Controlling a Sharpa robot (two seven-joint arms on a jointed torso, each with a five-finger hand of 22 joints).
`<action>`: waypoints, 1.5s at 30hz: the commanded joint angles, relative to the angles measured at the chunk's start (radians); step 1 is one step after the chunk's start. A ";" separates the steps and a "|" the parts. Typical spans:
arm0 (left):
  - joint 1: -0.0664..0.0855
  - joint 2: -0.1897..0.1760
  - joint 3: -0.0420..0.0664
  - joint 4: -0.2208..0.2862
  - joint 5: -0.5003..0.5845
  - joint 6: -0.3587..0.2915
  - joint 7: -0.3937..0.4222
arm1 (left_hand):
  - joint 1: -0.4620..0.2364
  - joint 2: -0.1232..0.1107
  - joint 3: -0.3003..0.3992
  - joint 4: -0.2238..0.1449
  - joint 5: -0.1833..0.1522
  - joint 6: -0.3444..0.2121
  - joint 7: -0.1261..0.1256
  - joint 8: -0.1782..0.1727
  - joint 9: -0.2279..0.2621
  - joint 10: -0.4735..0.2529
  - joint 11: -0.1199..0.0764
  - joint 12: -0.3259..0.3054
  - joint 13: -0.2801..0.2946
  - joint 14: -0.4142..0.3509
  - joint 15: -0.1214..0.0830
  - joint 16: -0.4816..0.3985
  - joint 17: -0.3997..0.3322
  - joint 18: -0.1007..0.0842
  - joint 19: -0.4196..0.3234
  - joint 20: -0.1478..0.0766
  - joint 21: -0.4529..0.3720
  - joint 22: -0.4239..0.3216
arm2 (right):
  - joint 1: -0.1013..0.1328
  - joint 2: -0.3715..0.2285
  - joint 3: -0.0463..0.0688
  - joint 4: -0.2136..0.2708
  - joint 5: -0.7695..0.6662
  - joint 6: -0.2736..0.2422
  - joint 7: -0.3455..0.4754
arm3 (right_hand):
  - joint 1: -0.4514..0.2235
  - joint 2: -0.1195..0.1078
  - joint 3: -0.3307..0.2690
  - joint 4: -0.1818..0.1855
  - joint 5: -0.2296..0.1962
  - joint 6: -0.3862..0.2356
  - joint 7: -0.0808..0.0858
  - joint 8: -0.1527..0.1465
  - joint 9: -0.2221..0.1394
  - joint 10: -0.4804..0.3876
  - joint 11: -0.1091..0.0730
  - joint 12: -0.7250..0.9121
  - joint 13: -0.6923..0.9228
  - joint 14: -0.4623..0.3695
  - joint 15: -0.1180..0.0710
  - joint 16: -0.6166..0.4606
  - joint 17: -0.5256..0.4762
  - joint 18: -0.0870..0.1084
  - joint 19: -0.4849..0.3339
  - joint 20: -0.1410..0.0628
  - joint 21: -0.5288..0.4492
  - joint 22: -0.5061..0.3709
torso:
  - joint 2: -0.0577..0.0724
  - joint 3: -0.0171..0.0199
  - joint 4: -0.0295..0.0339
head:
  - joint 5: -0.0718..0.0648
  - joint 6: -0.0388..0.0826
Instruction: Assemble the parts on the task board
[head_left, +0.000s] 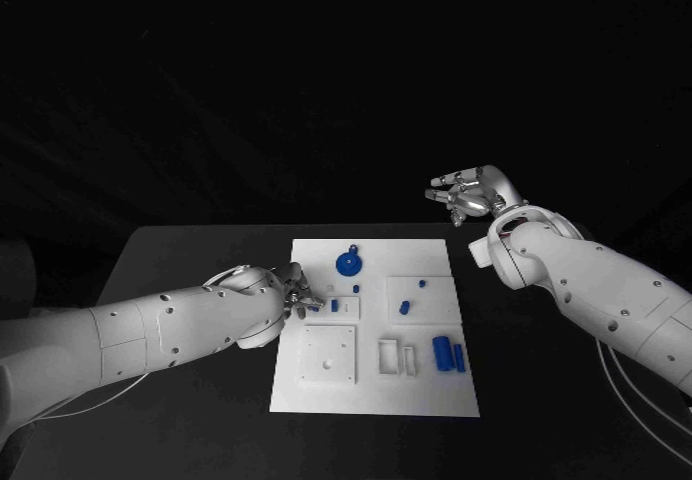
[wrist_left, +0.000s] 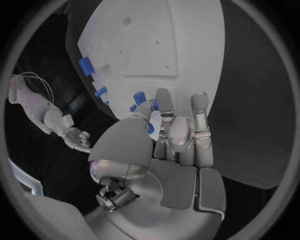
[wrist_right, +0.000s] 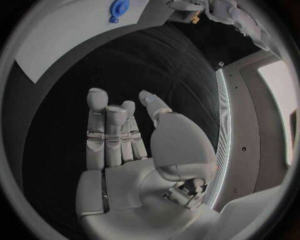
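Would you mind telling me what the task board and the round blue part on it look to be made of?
The task board looks like matte white plastic: flat, evenly coloured, with crisp square recesses and no glare. The round blue part seems moulded or printed plastic, uniformly blue with a dull sheen; its exact material cannot be told.

Both arms (head_left: 159, 325) have glossy white rounded shells with small dark screw holes dotted along them. A thin pale cable (head_left: 87, 395) runs under the left arm, and another trails by the right arm (head_left: 606, 300). The left hand (wrist_left: 178, 132) and right hand (wrist_right: 119, 132) are silver-grey metal with segmented fingers and smooth rounded palm plates.
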 joint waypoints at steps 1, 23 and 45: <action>-0.011 0.004 -0.006 0.000 0.008 0.053 -0.011 | 0.001 -0.022 -0.008 0.019 -0.005 0.061 -0.059 -0.002 0.001 0.051 -0.008 0.005 -0.001 0.004 -0.001 -0.005 -0.001 0.002 0.002 -0.005 0.003 0.018 | -0.001 0.001 0.000 0.001 -0.008 0.011 0.008 | -0.006 0.000 0.003 0.005 0.006 0.003 -0.002 -0.003 -0.001 -0.004 -0.002 0.003 0.000 -0.005 0.000 -0.003 0.000 0.019 0.039 -0.001 -0.004 0.047 | 0.000 0.0006 0.0005 | -0.001 -0.001; -0.012 0.006 -0.006 -0.018 0.009 0.055 -0.006 | -0.026 -0.075 -0.078 0.112 -0.035 0.071 -0.064 -0.007 0.003 0.051 -0.010 0.003 -0.002 0.002 -0.004 -0.008 -0.010 -0.002 0.003 -0.009 -0.001 0.017 | -0.003 0.003 0.000 0.000 -0.008 0.010 0.009 | -0.008 0.000 0.001 0.008 0.007 0.002 -0.001 -0.003 -0.001 -0.004 -0.001 0.003 -0.001 -0.005 0.000 -0.004 -0.001 0.019 0.040 -0.001 -0.006 0.046 | 0.000 0.0007 0.0002 | -0.001 -0.001; -0.012 0.008 -0.006 -0.035 0.012 0.043 0.007 | -0.092 -0.181 -0.041 0.271 -0.223 0.083 -0.059 0.003 0.015 0.051 -0.007 0.000 0.000 -0.001 -0.004 -0.013 -0.020 -0.001 0.005 -0.010 -0.007 0.017 | -0.005 0.000 0.000 -0.001 -0.006 0.009 0.009 | -0.015 -0.002 0.000 0.013 0.021 0.000 -0.001 -0.003 -0.001 -0.004 -0.001 0.003 -0.001 -0.005 0.000 -0.006 -0.002 0.019 0.040 -0.001 -0.010 0.045 | 0.000 -0.0008 0.0006 | -0.001 0.003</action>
